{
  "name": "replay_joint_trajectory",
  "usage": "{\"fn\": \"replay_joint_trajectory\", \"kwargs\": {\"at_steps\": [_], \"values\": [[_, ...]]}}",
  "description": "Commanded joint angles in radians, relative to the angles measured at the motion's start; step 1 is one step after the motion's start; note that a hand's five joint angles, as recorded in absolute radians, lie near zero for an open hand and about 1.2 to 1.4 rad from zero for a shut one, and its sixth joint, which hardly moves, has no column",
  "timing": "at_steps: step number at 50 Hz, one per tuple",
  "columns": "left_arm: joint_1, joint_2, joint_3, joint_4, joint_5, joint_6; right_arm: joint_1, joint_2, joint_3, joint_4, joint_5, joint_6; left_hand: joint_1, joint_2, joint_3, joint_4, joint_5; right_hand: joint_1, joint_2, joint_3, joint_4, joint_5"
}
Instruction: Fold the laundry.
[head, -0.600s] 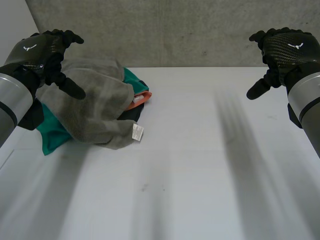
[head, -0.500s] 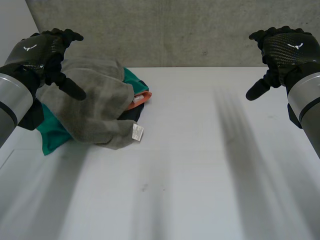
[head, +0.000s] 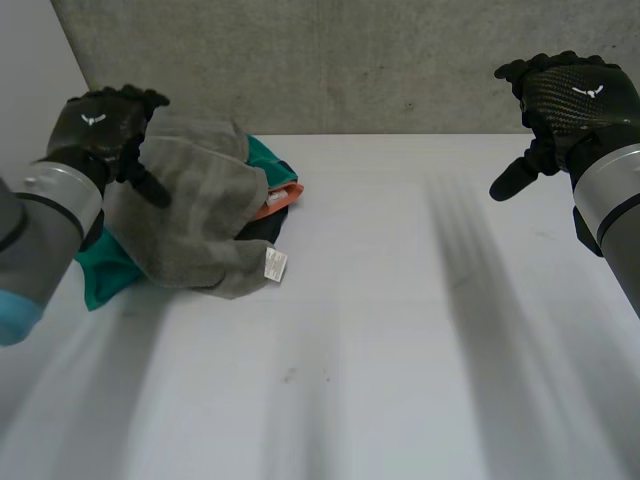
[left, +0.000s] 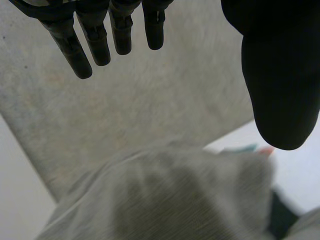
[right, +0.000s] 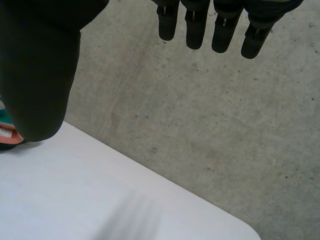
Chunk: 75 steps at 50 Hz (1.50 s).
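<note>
Concrete wall (head: 350, 60) behind, white worktop (head: 400, 330) in front of it. Laundry pile sits at the worktop's far left corner. Grey towel (head: 200, 210) is the biggest piece, draped on top and rumpled. A teal garment (head: 100, 275) is under it, sticking out at the near left and at the far side.

Left hand (head: 100, 135) is over the far left part of the towel, fingers (left: 95, 35) straight, thumb spread wide, nothing held. In the left wrist view the towel (left: 165, 200) lies below the palm, apart from the fingertips.

Right hand (head: 565, 105) is up over the worktop's far right, well apart from the pile. Its fingers (right: 195, 30) are relaxed and the thumb is out, gripping nothing.

An orange bit (head: 280, 200) pokes out on the pile's right side, a dark piece (head: 262, 230) just below it. A white tag (head: 275, 263) hangs at the towel's near right edge.
</note>
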Motion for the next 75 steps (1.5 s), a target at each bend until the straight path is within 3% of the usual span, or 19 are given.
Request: {"fn": "replay_joint_trajectory", "kwargs": {"at_steps": [1,6,8,11,17,22,26,34,41,43,44,45,46,53,63,67,70,75], "values": [[0.064,-0.241,0.087,0.121,0.006,0.192,0.0,0.0,0.0,0.0,-0.001,0.0,0.071,0.063,0.063,0.071,0.061,-0.044,-0.028,-0.029,-0.027,-0.046],[0.068,-0.377,0.196,0.113,0.003,0.217,0.0,0.005,0.003,0.002,-0.003,0.0,0.211,0.204,0.204,0.211,0.202,-0.044,-0.028,-0.029,-0.027,-0.046],[0.069,-0.41,0.23,0.101,0.005,0.218,0.0,0.008,0.003,0.0,-0.003,0.0,0.512,0.505,0.505,0.513,0.503,-0.044,-0.028,-0.029,-0.027,-0.046],[0.068,-0.414,0.265,0.08,0.005,0.211,-0.001,0.008,0.001,0.0,-0.004,0.0,1.183,1.176,1.175,1.183,1.174,-0.044,-0.028,-0.029,-0.027,-0.046],[0.02,-0.3,0.312,0.032,-0.007,0.185,-0.013,0.008,-0.006,0.0,-0.011,-0.002,1.186,1.179,1.178,1.186,1.177,-0.044,-0.028,-0.029,-0.027,-0.046],[-0.084,-0.11,0.332,0.032,0.006,0.064,-0.015,0.002,-0.017,0.0,-0.03,-0.002,1.186,1.179,1.178,1.186,1.177,-0.044,-0.028,-0.029,-0.027,-0.046],[-0.184,-0.059,0.354,0.03,0.016,-0.05,-0.02,-0.003,-0.028,0.0,-0.046,-0.002,1.186,1.179,1.178,1.186,1.177,-0.044,-0.028,-0.029,-0.027,-0.046],[-0.445,-0.14,0.358,0.044,0.197,-0.269,-0.043,-0.028,-0.039,0.0,-0.047,-0.009,1.186,1.179,1.178,1.186,1.177,-0.044,-0.028,-0.029,-0.027,-0.046],[-0.483,-0.38,0.426,0.05,0.194,-0.299,-0.069,-0.029,-0.039,0.002,-0.049,-0.009,1.186,1.179,1.178,1.186,1.177,-0.044,-0.028,-0.029,-0.027,-0.046],[-0.483,-0.426,0.438,0.017,0.194,-0.288,-0.069,-0.029,-0.039,0.002,-0.049,-0.009,1.076,1.069,1.068,1.076,1.067,-0.044,-0.028,-0.029,-0.027,-0.046],[-0.483,-0.44,0.443,-0.008,0.194,-0.277,-0.067,-0.029,-0.039,0.002,-0.049,-0.009,0.775,0.768,0.768,0.776,0.766,-0.044,-0.028,-0.029,-0.027,-0.046],[-0.488,-0.456,0.447,-0.054,0.189,-0.25,-0.067,-0.029,-0.039,0.003,-0.049,-0.009,0.209,0.201,0.201,0.209,0.199,-0.044,-0.028,-0.029,-0.027,-0.046],[-0.488,-0.457,0.451,-0.077,0.186,-0.233,-0.067,-0.029,-0.039,0.003,-0.049,-0.009,-0.03,-0.037,-0.037,-0.03,-0.039,-0.044,-0.028,-0.029,-0.027,-0.046],[-0.446,-0.372,0.437,-0.163,0.18,-0.119,-0.064,-0.022,-0.04,0.014,-0.061,-0.019,-0.012,-0.019,-0.019,-0.011,-0.021,-0.044,-0.028,-0.029,-0.027,-0.046],[-0.278,-0.249,0.323,-0.125,0.184,-0.067,-0.055,0.06,-0.037,0.126,-0.165,-0.131,0.015,0.008,0.007,0.015,0.006,-0.044,-0.028,-0.029,-0.027,-0.046],[-0.212,-0.336,0.329,-0.106,0.183,0.052,-0.05,0.116,-0.026,0.163,-0.17,-0.166,0.029,0.022,0.022,0.03,0.02,-0.044,-0.028,-0.029,-0.027,-0.046],[-0.151,-0.464,0.386,-0.106,0.181,0.236,-0.044,0.164,0.01,0.165,-0.162,-0.175,0.038,0.031,0.031,0.038,0.029,-0.044,-0.028,-0.029,-0.027,-0.046],[-0.091,-0.595,0.476,-0.106,0.187,0.41,-0.026,0.19,0.082,0.142,-0.167,-0.175,0.047,0.04,0.04,0.047,0.038,-0.044,-0.028,-0.029,-0.027,-0.046]]}}
